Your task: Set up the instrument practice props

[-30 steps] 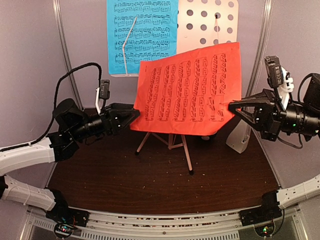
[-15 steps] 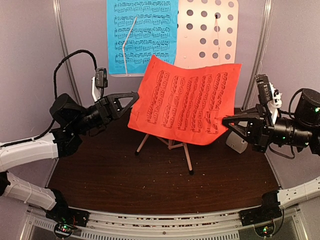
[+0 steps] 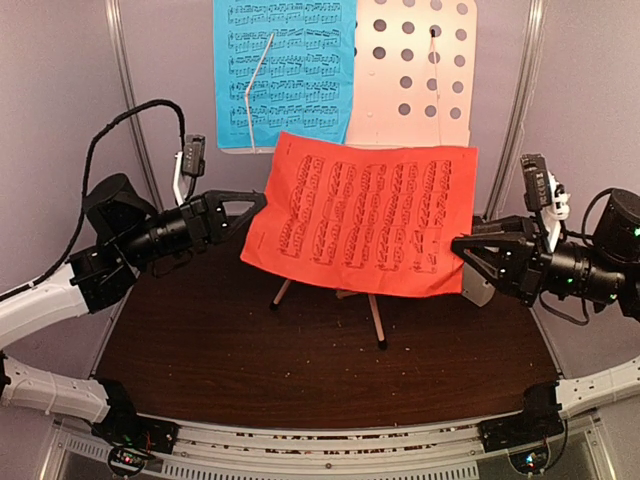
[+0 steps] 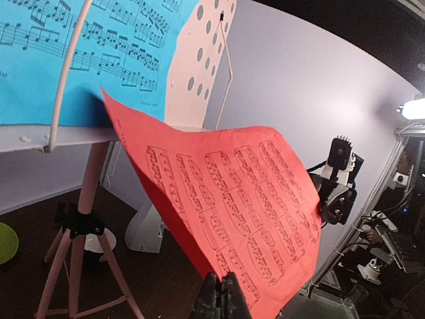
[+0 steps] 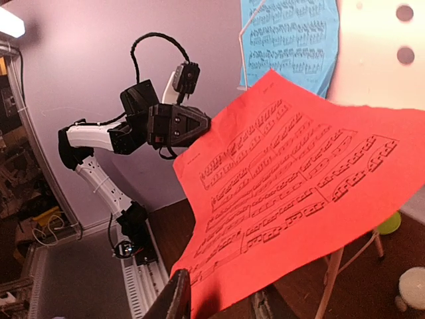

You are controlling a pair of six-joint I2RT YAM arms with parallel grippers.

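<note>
The red music sheet (image 3: 360, 225) is grasped mid-air at its 9 o'clock edge by the left pincer (image 3: 262, 198). The right pincer (image 3: 457, 248), at 3 o'clock, seems parted, and its hold cannot be told. The sheet is best kept taut and raised to the music stand (image 3: 420, 90) at 1 o'clock.

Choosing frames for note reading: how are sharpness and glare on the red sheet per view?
Top external: red sheet evenly lit, print small. Left wrist: sharp but foreshortened, lamp glare at right. Right wrist: sharp, stand desk behind it washed out.
</note>
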